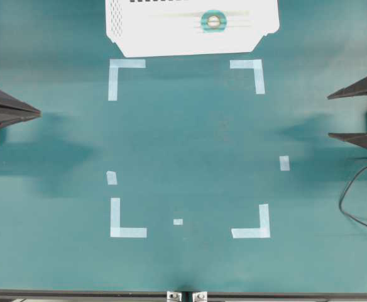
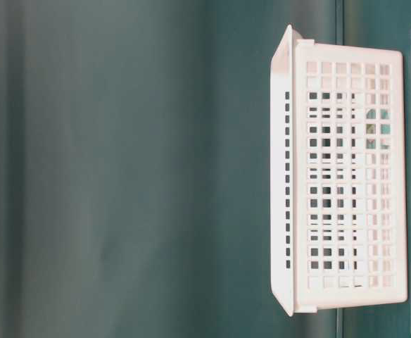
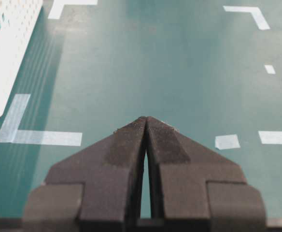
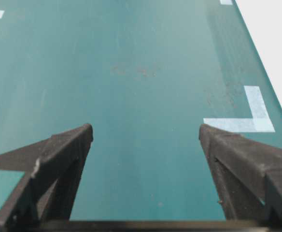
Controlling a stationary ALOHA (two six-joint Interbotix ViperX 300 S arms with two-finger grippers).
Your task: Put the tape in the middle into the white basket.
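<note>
Along the near edge of the green table (image 1: 190,138) runs a dark rail with two small metal brackets (image 1: 183,295) at its middle. Just beyond lie the near pair of pale tape corner marks (image 1: 125,220), a tiny tape scrap between them and two short strips farther up at either side. The middle of the table, inside the four corner marks, is bare green surface. At the left edge the left hand (image 1: 38,113) is held above the table with its two dark fingers pressed together to a point, holding nothing. At the right edge the right hand (image 1: 330,116) has its fingers spread wide apart, nothing between them, and a black cable (image 1: 353,204) loops on the table just near of it. Both hands are well apart from everything else. Past the far corner marks, the white basket (image 1: 139,38) stands against the far edge, and the tape (image 1: 213,21) lies inside it, right of its centre.
</note>
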